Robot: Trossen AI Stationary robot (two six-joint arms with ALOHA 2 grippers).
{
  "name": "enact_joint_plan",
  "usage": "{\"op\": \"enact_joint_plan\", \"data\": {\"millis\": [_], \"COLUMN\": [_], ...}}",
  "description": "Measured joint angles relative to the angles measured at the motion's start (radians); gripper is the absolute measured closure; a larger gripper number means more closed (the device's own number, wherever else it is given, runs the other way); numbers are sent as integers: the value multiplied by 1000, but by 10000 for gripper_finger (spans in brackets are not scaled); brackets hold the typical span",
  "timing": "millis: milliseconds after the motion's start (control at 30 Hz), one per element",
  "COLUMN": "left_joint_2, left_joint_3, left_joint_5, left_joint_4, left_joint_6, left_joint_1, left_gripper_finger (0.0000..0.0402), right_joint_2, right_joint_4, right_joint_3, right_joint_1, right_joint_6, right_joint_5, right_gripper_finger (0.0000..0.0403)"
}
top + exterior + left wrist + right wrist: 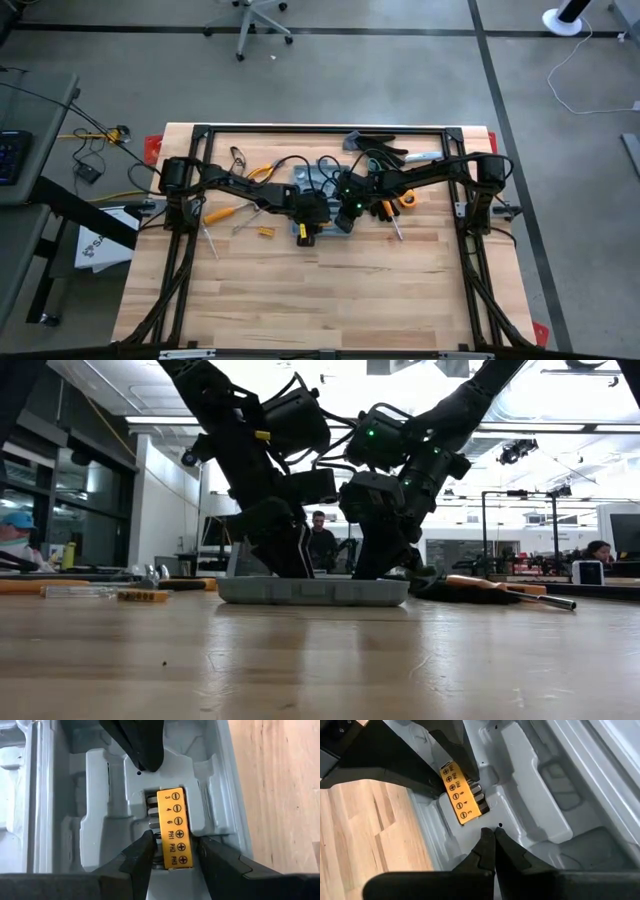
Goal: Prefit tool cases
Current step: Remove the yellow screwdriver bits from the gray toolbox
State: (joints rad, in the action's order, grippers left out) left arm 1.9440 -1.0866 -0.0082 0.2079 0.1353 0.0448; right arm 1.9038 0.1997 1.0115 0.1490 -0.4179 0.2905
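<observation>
The grey-blue tool case (322, 190) lies open and flat on the wooden table (330, 290), seen edge-on in the low view (312, 592). A yellow bit holder (172, 827) with metal bits sits in a recess of its moulded insert (95, 815). My left gripper (173, 854) reaches down into the case (285, 560) and is part open around that holder. My right gripper (491, 836) is shut and comes in from the opposite side (144, 765), a little beyond the holder's other end (460, 795). My left gripper has the yellow bit holder at the end marked PH (176, 856) between its two fingers (142, 852), one on each long side. The fingers slant down from the table's left. The holder lies flat in the case's recess. My right gripper's shut fingertips (487, 835) stand on the moulded insert (470, 827) beside a small hole, just past the holder's far end. They slant down from the table's right. The case stays flat on the table.
Loose tools lie around the case: orange-handled pliers (262, 172), an orange-handled screwdriver (220, 213), a small yellow part (265, 232), black gloves (380, 145) and another screwdriver (396, 228). The near half of the table is bare wood. People sit in the room behind (322, 545).
</observation>
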Motion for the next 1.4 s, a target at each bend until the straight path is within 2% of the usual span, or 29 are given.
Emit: {"op": "enact_joint_plan", "data": {"millis": [133,400,500,700,1067,1200,1400], "left_joint_2": [1,26,42,44,50,53,52], "left_joint_3": [9,20,18,18,-68,-98,-102], "left_joint_5": [0,16,26,19,-11,-20,-31], "left_joint_4": [-1,-26,-56,-114,-62,-38,-37], "left_joint_6": [-1,-33,-58,-83,-81,-81,-81], "left_joint_1": [0,2,2,3,2,3,6], "left_gripper_finger": [272,356,359,359,220,199,198], "right_joint_2": [0,-12,-44,-128,-138,-142,-149], "right_joint_4": [0,7,24,95,182,161,52], "right_joint_3": [0,0,-2,-5,-3,-33,-144], "right_joint_1": [0,0,-3,-3,-33,-35,-33], "right_joint_6": [-12,-55,-62,-60,-30,-61,-146], "right_joint_5": [4,59,63,4,-104,-116,-92], "right_gripper_finger": [403,403,403,403,403,403,403]}}
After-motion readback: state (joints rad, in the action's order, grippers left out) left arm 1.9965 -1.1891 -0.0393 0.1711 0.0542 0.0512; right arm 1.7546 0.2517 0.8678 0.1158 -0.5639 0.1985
